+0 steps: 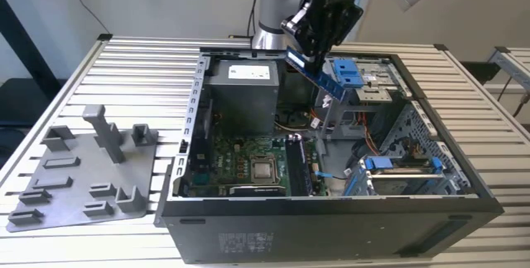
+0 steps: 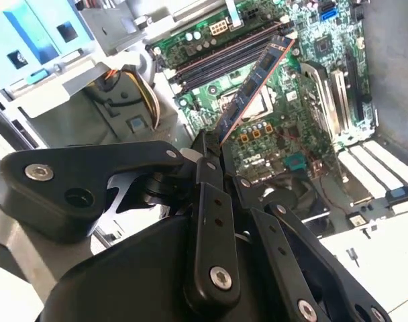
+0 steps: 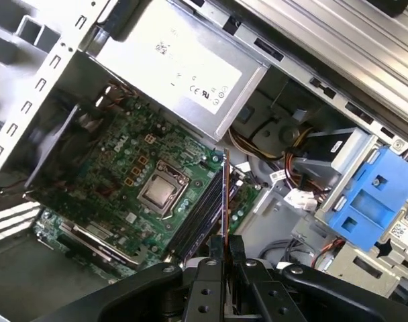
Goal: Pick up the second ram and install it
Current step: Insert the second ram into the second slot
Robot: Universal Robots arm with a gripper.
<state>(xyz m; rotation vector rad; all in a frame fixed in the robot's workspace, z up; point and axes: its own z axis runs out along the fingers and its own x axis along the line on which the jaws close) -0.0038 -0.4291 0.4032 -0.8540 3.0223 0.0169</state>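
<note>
The gripper (image 1: pixel 308 51), nearly closed, pinches the middle of the second ram (image 1: pixel 321 80). The thin dark stick hangs tilted over the open computer case (image 1: pixel 331 231), above the motherboard (image 1: pixel 248 156), between the grey power supply (image 1: pixel 242 94) and the blue drive bracket (image 1: pixel 348 72).

One black claw (image 1: pixel 308 54), and pinched between its fingers one thin, flat, dark memory stick (image 1: pixel 324 82). Under the claw sits one open black metal computer case (image 1: pixel 331 231). In it are one silver box-shaped power supply (image 1: pixel 242 91), one green circuit board (image 1: pixel 223 156) with one square metal processor (image 1: pixel 263 170), and two blue plastic drive brackets (image 1: pixel 348 72). The first bracket is just beside the claw; the other bracket (image 1: pixel 401 164) is farther from it. Well away from the claw, towards the exterior view's left, lies one grey plastic holder plate (image 1: pixel 74 175) with upright posts.
</note>
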